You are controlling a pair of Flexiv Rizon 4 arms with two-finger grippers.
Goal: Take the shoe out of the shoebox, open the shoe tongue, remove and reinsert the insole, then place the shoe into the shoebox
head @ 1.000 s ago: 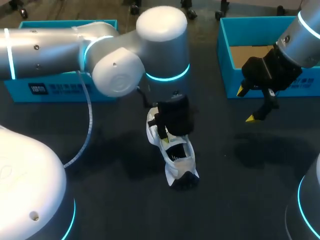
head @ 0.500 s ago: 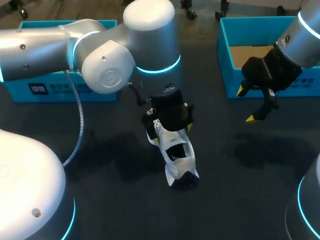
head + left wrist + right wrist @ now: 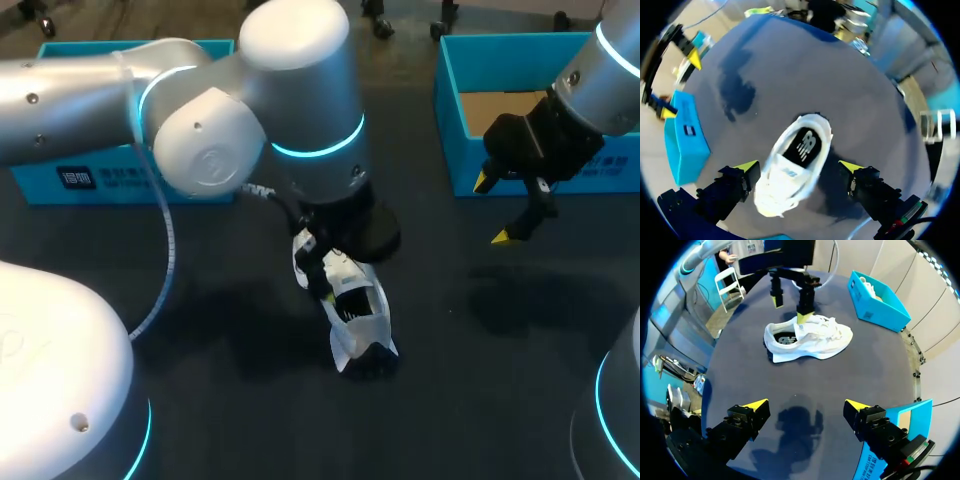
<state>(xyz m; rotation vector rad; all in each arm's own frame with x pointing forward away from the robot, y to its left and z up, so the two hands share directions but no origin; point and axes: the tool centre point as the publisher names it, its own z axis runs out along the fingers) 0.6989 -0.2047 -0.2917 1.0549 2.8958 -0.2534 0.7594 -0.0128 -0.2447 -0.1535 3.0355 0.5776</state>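
Observation:
A white shoe [image 3: 357, 312] lies on the dark table, its black insole [image 3: 804, 145] showing in the opening. My left gripper [image 3: 798, 166] hovers above the shoe's toe end, open, one yellow-tipped finger on each side and neither visibly pressing it. In the head view the left wrist [image 3: 345, 215] covers part of the toe end. The right wrist view shows the shoe [image 3: 809, 338] standing on its sole with the left gripper [image 3: 788, 309] over it. My right gripper [image 3: 492, 208] hangs open and empty off to the right, in front of a blue shoebox [image 3: 452, 110].
A second blue box [image 3: 120, 178] stands at the back left; in the right wrist view this box [image 3: 879, 304] holds something white. The near edge of the right box [image 3: 890, 440] lies beside my right gripper [image 3: 806, 405].
My left gripper has opened over the shoe's toe end and its wrist has turned and shifted slightly. The shoe and the right arm stay where they were.

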